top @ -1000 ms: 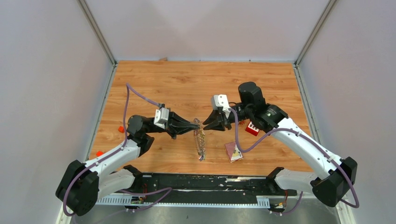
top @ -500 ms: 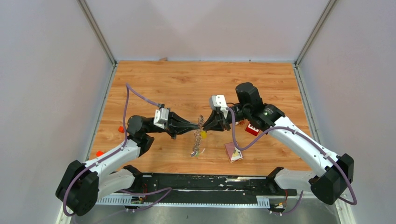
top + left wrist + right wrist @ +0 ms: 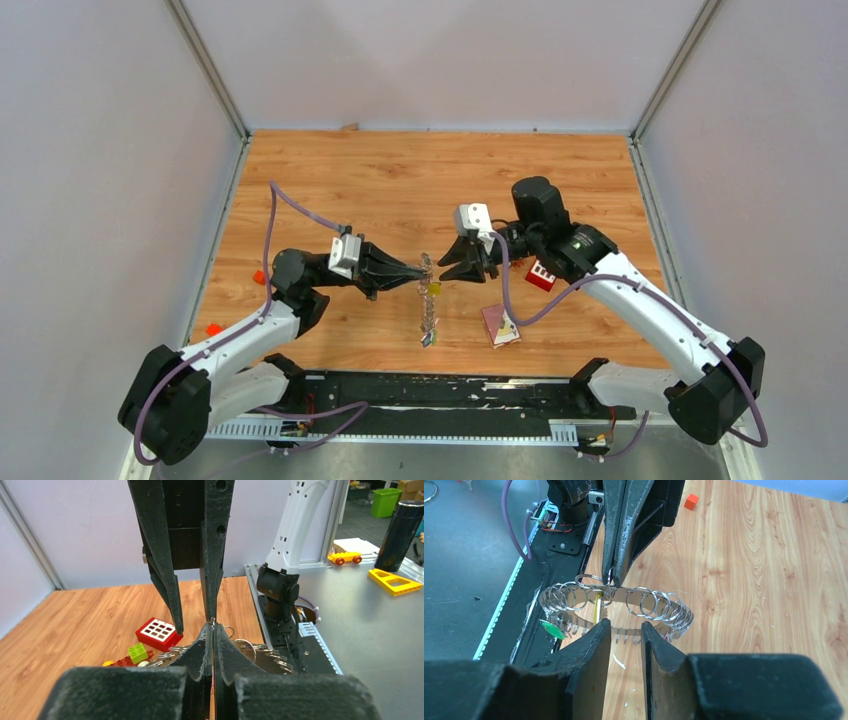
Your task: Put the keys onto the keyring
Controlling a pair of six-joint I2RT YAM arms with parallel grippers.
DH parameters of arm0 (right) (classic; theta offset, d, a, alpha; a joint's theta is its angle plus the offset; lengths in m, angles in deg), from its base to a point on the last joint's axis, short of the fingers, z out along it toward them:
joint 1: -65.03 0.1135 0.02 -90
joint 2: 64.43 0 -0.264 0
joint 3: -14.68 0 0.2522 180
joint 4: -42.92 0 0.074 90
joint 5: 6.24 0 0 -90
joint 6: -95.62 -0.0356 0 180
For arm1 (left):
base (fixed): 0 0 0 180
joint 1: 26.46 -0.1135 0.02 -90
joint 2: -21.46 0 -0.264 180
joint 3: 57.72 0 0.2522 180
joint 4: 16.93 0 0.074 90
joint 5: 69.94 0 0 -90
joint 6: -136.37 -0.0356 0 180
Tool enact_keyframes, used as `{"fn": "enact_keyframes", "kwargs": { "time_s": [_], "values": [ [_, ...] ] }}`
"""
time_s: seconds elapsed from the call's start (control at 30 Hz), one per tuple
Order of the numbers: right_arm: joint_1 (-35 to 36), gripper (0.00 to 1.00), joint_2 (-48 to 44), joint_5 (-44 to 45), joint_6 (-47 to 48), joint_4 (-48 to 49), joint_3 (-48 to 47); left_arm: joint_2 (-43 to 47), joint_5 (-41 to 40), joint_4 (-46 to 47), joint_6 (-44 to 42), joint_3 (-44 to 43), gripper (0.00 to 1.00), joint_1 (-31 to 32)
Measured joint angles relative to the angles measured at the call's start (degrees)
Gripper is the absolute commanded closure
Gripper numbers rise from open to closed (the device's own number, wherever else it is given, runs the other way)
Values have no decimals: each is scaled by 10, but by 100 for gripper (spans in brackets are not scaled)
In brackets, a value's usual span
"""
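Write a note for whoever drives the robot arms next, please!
Left gripper: shut on the keyring, which hangs from it.
Right gripper: open, empty, facing the ring.
Keys: a yellow-tagged key hangs at the ring near both grippers; a green tag hangs there too.
Done: unclear whether the yellow one is fully threaded on.
Left: check that, then add any other keys; I can't spot loose ones.

No lettering, number or brand mark can be read in any view. The small pinkish card [image 3: 501, 326] lying flat on the wooden tabletop [image 3: 400, 180] carries a yellowish printed patch, perhaps a picture or logo, too small to make out. The white squares on the red plastic block [image 3: 159, 631] look blank.
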Motion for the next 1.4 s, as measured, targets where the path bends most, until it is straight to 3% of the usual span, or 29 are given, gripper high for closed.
{"fn": "enact_keyframes", "kwargs": {
  "time_s": [0.37, 0.6, 1.4],
  "values": [
    [-3, 61, -22, 0, 21, -17, 0, 2, 0, 0, -2, 0, 100, 0],
    [-3, 66, -22, -12, 16, -18, 0, 2, 0, 5, -1, 0, 100, 0],
    [16, 66, 21, -13, -27, -3, -27, 1, -1, -1, -13, 3, 100, 0]
  ]
}}
